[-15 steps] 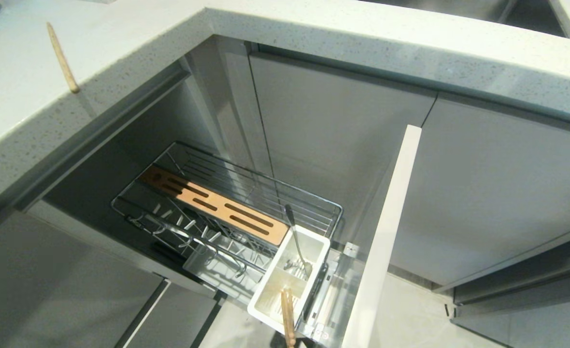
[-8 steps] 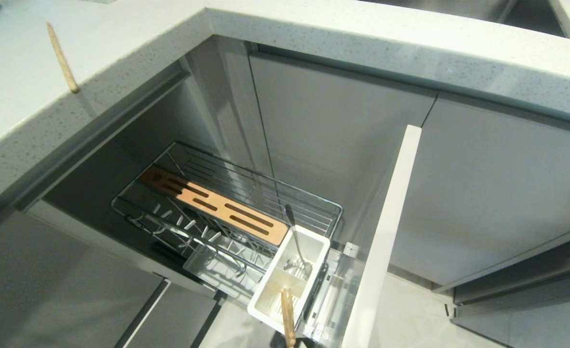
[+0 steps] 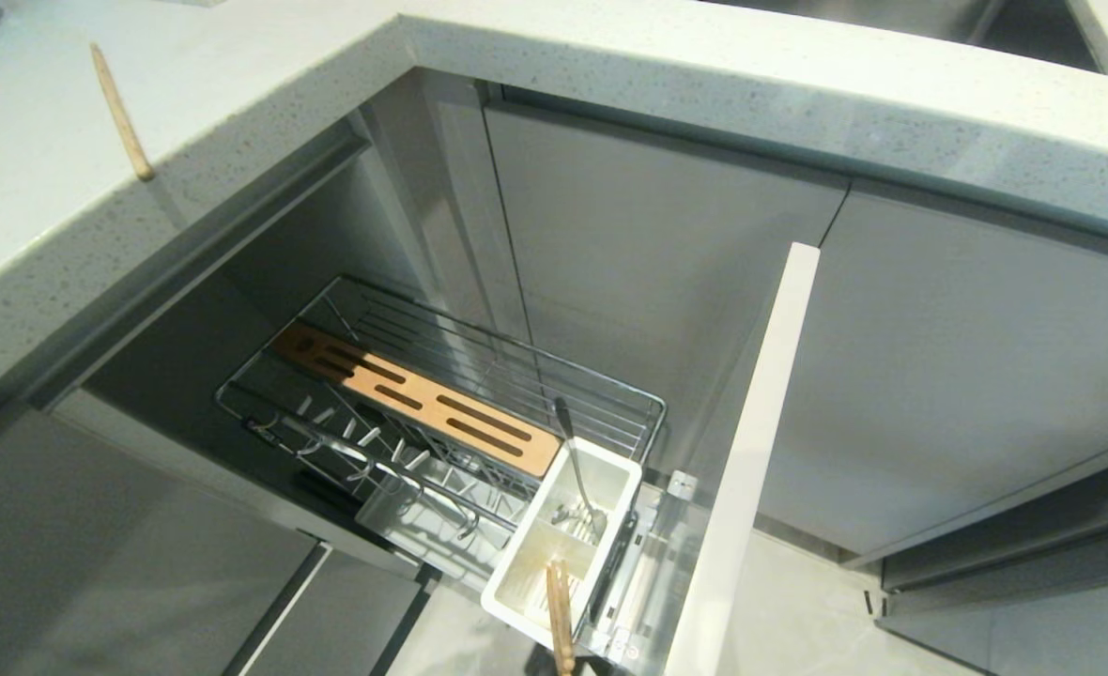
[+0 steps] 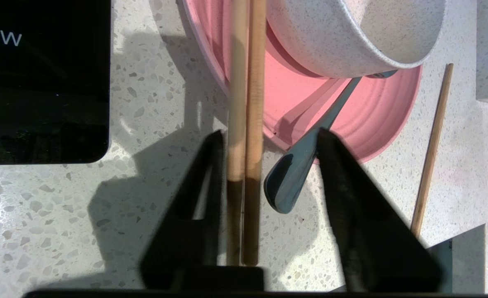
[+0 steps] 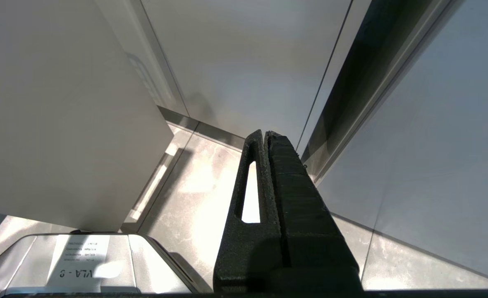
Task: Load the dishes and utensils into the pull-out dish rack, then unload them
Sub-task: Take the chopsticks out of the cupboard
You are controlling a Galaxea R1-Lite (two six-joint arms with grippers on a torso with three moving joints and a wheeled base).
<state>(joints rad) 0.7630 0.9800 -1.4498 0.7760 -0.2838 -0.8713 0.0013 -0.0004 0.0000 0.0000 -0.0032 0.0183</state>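
Left gripper (image 4: 269,132) is over the speckled surface (image 4: 62,215), jaws standing apart and clamping nothing. Between them lie two chopsticks (image 4: 246,124) side by side, close against one jaw, running up across the rim of the pink plate (image 4: 376,124). One plate, and one cream-white bowl (image 4: 351,37) sitting tilted on it. One spoon (image 4: 306,159) pokes out from under the bowl, its handle end reaching off the plate's edge and right against the other jaw. A third, single chopstick (image 4: 432,145) lies on the surface just beyond the plate's far side. On the opposite side of the plate, well apart, there's a black appliance (image 4: 41,82).

Head view now: the pull-out dish rack (image 3: 441,413) is drawn out, with one slotted wooden strip (image 3: 423,399) and one white cutlery tub (image 3: 563,545). In the tub: one metal spoon (image 3: 577,469) and a pair of chopsticks (image 3: 559,610). One lone chopstick (image 3: 122,113) lies up on the surface. The pale cabinet front (image 3: 751,451) stands edge-on beside the tub.

Right gripper (image 5: 266,134) hangs low above the floor (image 5: 194,186) by the cabinet fronts, jaws pressed together, empty.
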